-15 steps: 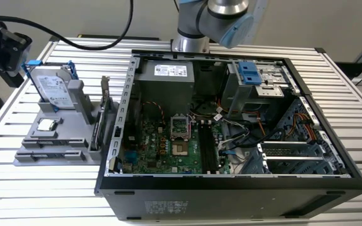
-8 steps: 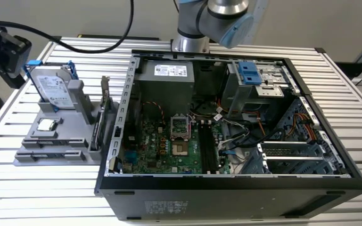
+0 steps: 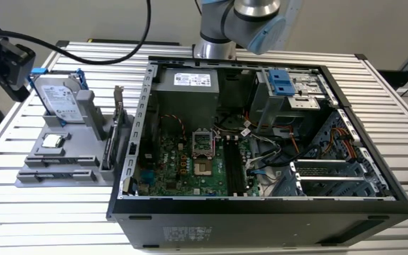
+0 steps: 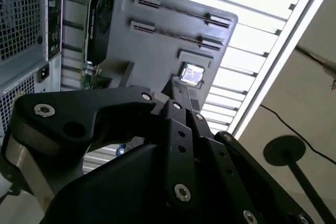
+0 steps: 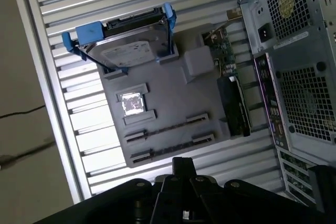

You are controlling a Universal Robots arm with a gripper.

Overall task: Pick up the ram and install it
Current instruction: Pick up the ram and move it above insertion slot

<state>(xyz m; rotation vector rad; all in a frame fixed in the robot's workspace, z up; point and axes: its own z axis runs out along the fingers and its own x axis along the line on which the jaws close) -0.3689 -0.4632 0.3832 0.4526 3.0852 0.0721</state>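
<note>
Exterior view: you see ram (image 3: 55,173) only as thin dark strip, seemingly on edge in slot at gray holder's (image 3: 83,159) edge farthest from hard drive (image 3: 59,98). Your pincer (image 4: 177,85) hangs over holder, fingers pressed together, empty.

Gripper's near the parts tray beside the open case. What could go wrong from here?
1. The gripper hangs close to the gray tray, where the hard drive sits tilted and an upright card stands; a descent off line might knock either.
2. Loose cables lie right beside the long black slots in the open case; they might snag or block an insertion.
</note>
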